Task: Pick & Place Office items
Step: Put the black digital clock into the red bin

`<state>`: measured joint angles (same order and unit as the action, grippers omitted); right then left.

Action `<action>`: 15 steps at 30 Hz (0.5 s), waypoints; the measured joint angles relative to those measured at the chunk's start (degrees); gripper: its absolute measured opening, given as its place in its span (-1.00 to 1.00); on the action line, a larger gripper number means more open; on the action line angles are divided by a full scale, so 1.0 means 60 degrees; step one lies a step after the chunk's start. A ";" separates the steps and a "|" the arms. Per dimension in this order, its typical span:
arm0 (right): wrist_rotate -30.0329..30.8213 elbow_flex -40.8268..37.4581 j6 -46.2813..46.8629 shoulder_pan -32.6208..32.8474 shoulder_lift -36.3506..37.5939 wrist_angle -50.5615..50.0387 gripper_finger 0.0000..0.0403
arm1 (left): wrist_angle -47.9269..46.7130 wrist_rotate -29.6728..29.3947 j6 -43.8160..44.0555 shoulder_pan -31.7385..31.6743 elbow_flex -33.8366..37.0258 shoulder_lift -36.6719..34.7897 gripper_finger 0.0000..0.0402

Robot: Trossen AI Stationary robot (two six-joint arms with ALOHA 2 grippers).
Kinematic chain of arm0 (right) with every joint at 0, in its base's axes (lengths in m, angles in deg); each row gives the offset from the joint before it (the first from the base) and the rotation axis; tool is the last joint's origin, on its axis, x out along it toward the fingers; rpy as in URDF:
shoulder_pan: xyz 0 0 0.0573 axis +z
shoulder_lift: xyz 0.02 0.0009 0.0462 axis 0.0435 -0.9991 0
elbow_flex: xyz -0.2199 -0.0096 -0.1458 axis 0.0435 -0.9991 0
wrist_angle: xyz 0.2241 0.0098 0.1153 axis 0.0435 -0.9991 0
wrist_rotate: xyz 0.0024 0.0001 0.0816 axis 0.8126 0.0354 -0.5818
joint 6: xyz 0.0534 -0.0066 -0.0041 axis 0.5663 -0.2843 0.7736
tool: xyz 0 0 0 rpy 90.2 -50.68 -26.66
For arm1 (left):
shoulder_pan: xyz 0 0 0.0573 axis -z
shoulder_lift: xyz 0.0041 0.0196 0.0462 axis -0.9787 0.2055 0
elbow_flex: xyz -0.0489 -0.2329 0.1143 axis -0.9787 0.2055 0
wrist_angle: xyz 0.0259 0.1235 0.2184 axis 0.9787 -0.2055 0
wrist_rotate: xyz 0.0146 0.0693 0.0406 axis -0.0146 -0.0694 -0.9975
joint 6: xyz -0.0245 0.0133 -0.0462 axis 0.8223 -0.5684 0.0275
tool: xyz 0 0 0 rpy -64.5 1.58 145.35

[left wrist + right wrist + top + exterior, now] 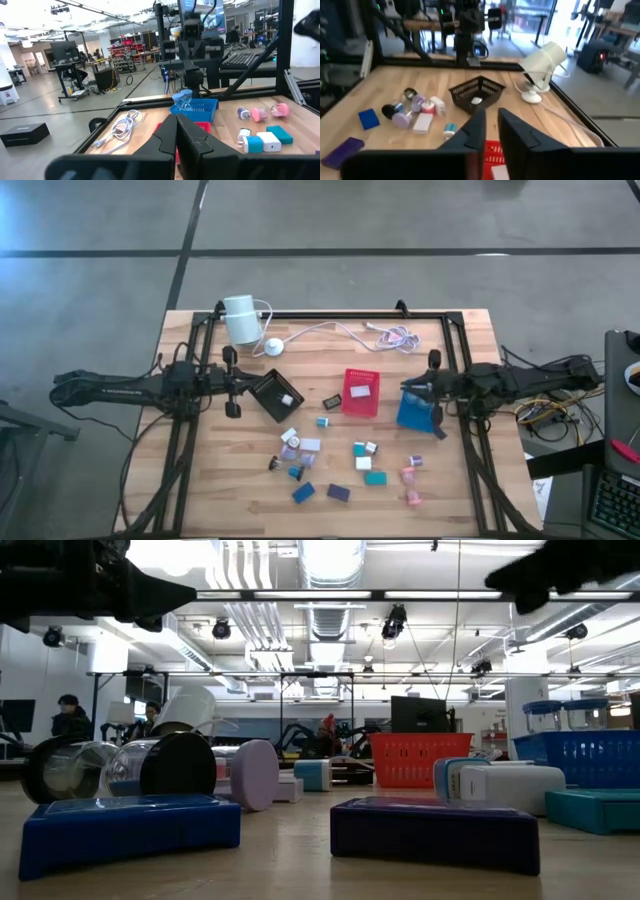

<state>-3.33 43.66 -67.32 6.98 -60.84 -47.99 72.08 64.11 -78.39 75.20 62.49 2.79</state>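
The left gripper (238, 381) sits at the middle left of the high view, beside the black tray (277, 394), squeezed shut with nothing in it. The right gripper (418, 388) sits at the middle right, over the blue tray (417, 410). Its fingers (475, 131) show a thin gap with nothing between them. The small office pieces (340, 463) lie spread on the table (200, 490) in the lower middle. One white piece (360, 390) is in the red tray (361, 393).
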 joint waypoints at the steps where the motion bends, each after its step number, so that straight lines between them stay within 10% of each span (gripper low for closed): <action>1: 0.0101 0.0364 0.0013 0.0000 -0.0476 -0.0226 -0.67 | 0.0000 -0.0002 0.0020 0.0000 0.0000 0.0000 -0.94; 15: 0.0156 0.5544 -0.1476 -0.0428 -0.7091 -0.3449 0.21 | 0.0002 0.0000 0.0089 0.0000 -0.0004 0.0018 -0.94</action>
<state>-2.40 76.92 -76.18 4.41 -103.38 -68.69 72.09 64.11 -77.86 75.20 62.47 2.90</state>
